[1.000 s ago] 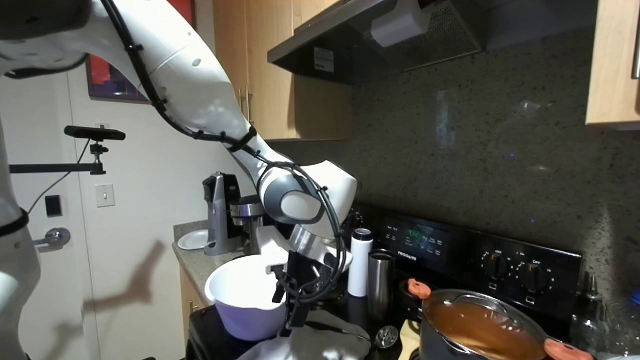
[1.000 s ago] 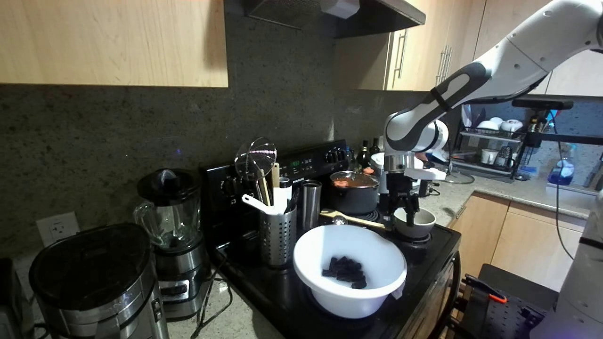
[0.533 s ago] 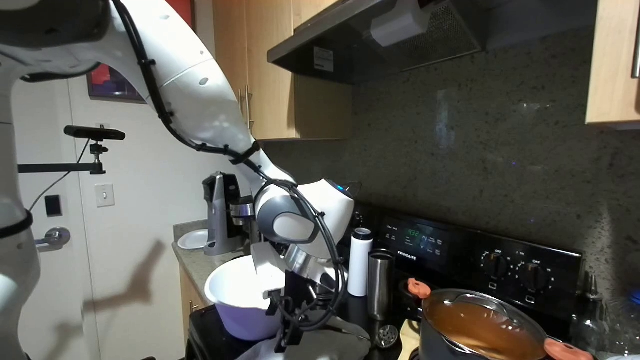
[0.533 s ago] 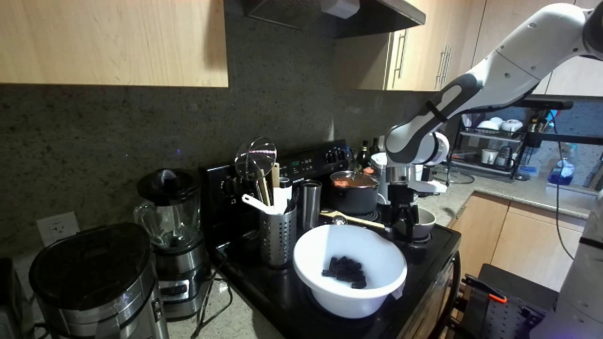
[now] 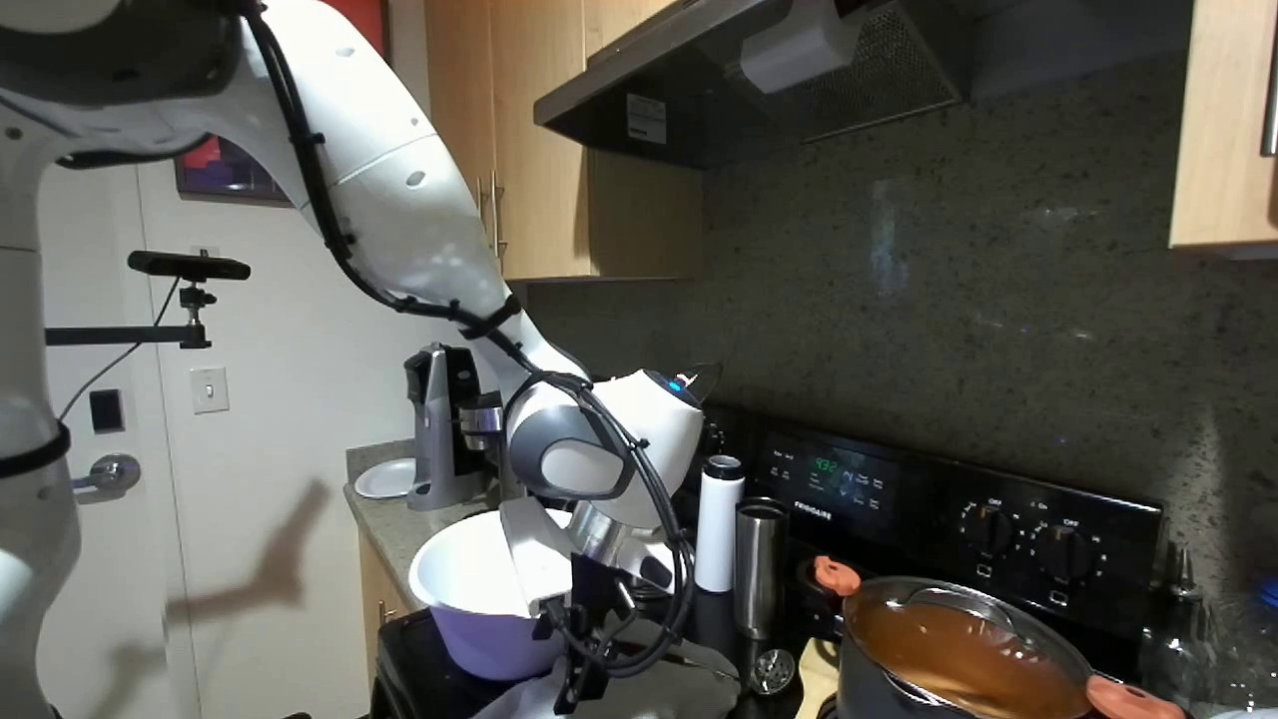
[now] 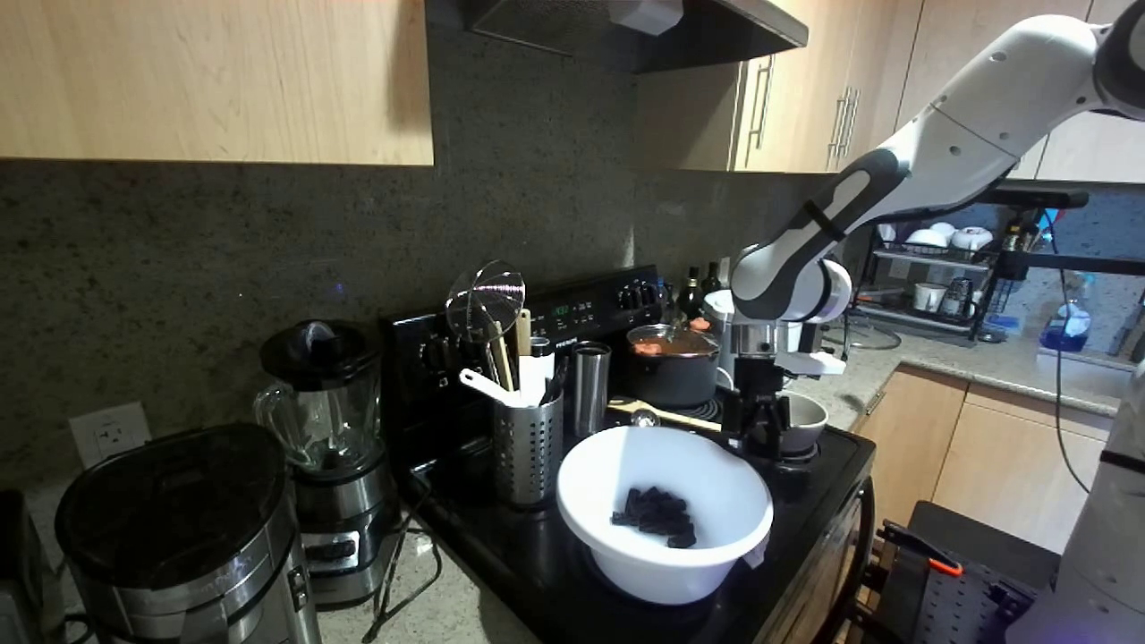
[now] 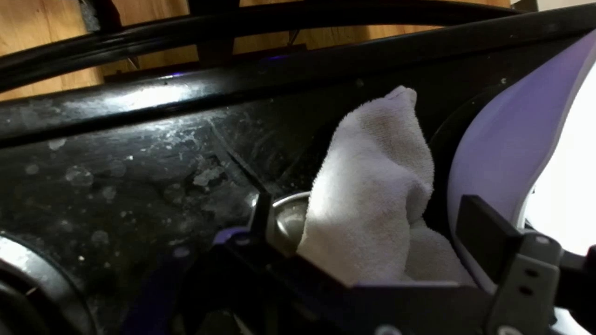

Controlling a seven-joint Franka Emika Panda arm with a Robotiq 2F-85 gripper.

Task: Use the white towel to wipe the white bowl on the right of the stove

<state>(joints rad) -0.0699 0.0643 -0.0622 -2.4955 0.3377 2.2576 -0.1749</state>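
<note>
The white towel (image 7: 372, 186) lies bunched on the black stovetop, with faint brownish stains, in the wrist view. My gripper (image 7: 372, 223) is open, with the towel between its spread fingers; contact cannot be told. In an exterior view my gripper (image 5: 579, 684) is low over a greyish cloth (image 5: 669, 694) that seems to be the towel. Only a towel corner (image 6: 756, 553) shows behind the large white bowl (image 6: 666, 568), which holds dark pieces. The smaller white bowl (image 6: 809, 425) stands on a burner, partly hidden behind my gripper (image 6: 756, 438); I cannot make it out in the wrist view.
The large bowl's wall (image 7: 503, 135) stands close beside the right finger. A metal rim (image 7: 291, 214) lies near the left finger. A lidded pot (image 6: 675, 376), a wooden spoon (image 6: 680, 419), a steel tumbler (image 6: 590, 389) and a utensil holder (image 6: 528, 452) are on the stove.
The arm has come down. My gripper is lower and has hardly moved sideways. The towel and bowls have not visibly moved.
</note>
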